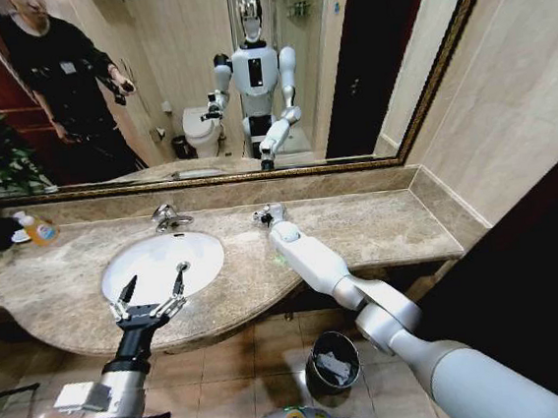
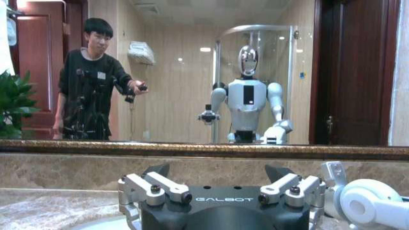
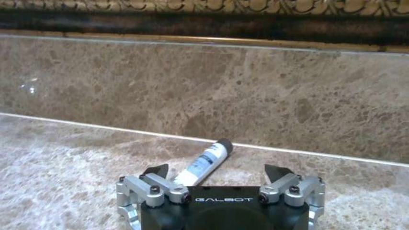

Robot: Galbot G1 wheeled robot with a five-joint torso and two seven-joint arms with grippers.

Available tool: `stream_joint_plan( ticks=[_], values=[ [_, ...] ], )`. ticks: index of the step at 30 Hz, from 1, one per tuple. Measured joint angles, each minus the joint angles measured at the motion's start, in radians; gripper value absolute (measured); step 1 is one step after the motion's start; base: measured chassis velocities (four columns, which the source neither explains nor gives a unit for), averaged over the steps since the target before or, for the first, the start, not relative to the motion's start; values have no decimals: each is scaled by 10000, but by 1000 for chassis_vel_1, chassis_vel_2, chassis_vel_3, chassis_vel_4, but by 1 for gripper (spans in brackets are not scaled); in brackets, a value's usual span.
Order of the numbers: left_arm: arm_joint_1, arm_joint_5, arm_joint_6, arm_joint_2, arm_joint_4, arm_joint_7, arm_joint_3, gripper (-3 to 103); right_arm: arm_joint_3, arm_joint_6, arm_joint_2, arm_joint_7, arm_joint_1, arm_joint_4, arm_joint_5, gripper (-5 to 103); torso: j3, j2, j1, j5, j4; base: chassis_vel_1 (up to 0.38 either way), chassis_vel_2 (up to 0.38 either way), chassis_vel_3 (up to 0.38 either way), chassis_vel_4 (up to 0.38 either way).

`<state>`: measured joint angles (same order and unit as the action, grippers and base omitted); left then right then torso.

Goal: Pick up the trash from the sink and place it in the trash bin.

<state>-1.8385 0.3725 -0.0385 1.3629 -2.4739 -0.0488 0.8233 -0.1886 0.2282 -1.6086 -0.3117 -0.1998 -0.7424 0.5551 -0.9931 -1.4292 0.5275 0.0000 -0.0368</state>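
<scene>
Trash is seen as one white tube [image 3: 206, 162] lying on the counter [image 1: 379, 224] near its back edge, between the spread fingers of the right hand [image 1: 269, 214], not yet pinched. The left hand [image 1: 153, 290] hangs spread over the sink [image 1: 117, 274]. Something pale is visible in the bin [image 1: 333, 361] on the floor.

Tube [image 3: 206, 162] on counter [image 1: 379, 224], seemingly right of sink [image 1: 162, 266].

**Materials and Finishes**

Polished brown-beige marble counter [image 1: 379, 224]; glossy white ceramic sink [image 1: 155, 260] with chrome faucet [image 1: 168, 217]; smooth white plastic tube [image 3: 206, 162] (black cap); black bin [image 1: 333, 362], shiny rim; grippers' fingers [image 3: 153, 189] in matt silver metal.
</scene>
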Motion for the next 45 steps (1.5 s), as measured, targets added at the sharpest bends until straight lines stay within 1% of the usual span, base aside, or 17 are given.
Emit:
stream_joint_plan(
  ticks=[1, 5, 9, 13, 18, 19, 21, 23, 26, 27, 29, 32, 33, 40, 42, 43, 45],
  values=[
    [0, 0, 0, 0, 0, 0, 0, 100, -53, 17, 1, -42, 16, -8, -51, 96, 0, 0, 0, 0, 0, 0, 0, 0, 0],
    [0, 0, 0, 0, 0, 0, 0, 100, -145, 22, 5, -118, 48, -54, -165, 89, 0, 0, 0, 0, 0, 0, 0, 0, 0],
    [0, 0, 0, 0, 0, 0, 0, 100, -236, 31, 4, -123, 26, -176, -134, 93, 0, 0, 0, -1, 0, 0, 0, 0, 0],
    [0, -1, 0, 0, 0, 0, 0, 100, -265, 36, 5, -111, -132, -252, -126, 84, 0, 0, 0, 0, 0, 0, 0, 0, 0],
    [0, 0, 0, 0, 0, 0, 0, 100, -251, 11, 3, -61, -248, -278, -177, 57, 1, 0, -1, 0, -1, 0, 0, 0, 0],
    [0, 0, 0, 0, 0, 0, 0, 100, -251, 11, 3, -61, -248, -278, -177, 57, 1, 0, -1, 0, -1, 0, 0, 0, 0],
    [0, 0, 0, 0, 0, 0, 0, 100, -254, -18, 3, -60, -267, -280, -194, 46, 1, 0, -1, 0, -1, 0, 0, 0, 0],
    [0, 0, 0, 0, 0, 0, 1, 100, -258, -35, 4, -60, -272, -281, -207, 46, 1, 0, -1, 0, -1, 0, 0, 0, 0],
    [0, 0, 0, 0, 0, 0, 0, 100, -265, -150, 6, -71, -279, -276, -220, 30, 0, 0, 0, 0, 0, 0, 0, 0, 0],
    [0, 0, 0, 0, 0, 0, 0, 100, -265, -150, 6, -71, -279, -276, -220, 30, 0, 0, 0, 0, 0, 0, 0, 0, 0],
    [0, 0, 0, 0, 0, 0, 0, 100, -271, -253, 8, -77, -280, -276, -260, 19, 0, 0, 0, -1, 0, 0, 0, 0, 0],
    [0, 0, 0, 0, 0, 0, 0, 100, -294, -332, 9, -79, -302, -339, -293, 14, 0, 0, 0, -1, 1, 0, 0, 0, 0],
    [0, -1, 0, 0, 0, 0, 0, 100, -330, -389, 9, -79, -351, -490, -299, 8, 0, 0, 0, 0, 1, 0, 0, 0, 0],
    [0, 0, 0, 0, 0, 1, 0, 100, -422, -426, 34, -51, -852, -2085, -183, 6, 0, 0, 0, -1, 1, 0, 0, 0, 0],
    [0, 0, 0, -1, 0, -6, 0, 100, -493, -305, 586, 285, -1308, -3606, 316, 6, 0, 0, 0, 2, -5, 0, 0, 0, 0],
    [0, 0, 0, -1, 0, -6, 0, 100, -493, -305, 586, 285, -1308, -3606, 316, 6, 0, 0, 0, 2, -5, 0, 0, 0, 0],
    [0, 0, 0, -1, 0, 2, 1, 100, -401, -256, 1616, 964, -1846, -5019, 1068, 6, 0, 0, -1, 2, -6, 0, 0, 0, 0]
  ],
)
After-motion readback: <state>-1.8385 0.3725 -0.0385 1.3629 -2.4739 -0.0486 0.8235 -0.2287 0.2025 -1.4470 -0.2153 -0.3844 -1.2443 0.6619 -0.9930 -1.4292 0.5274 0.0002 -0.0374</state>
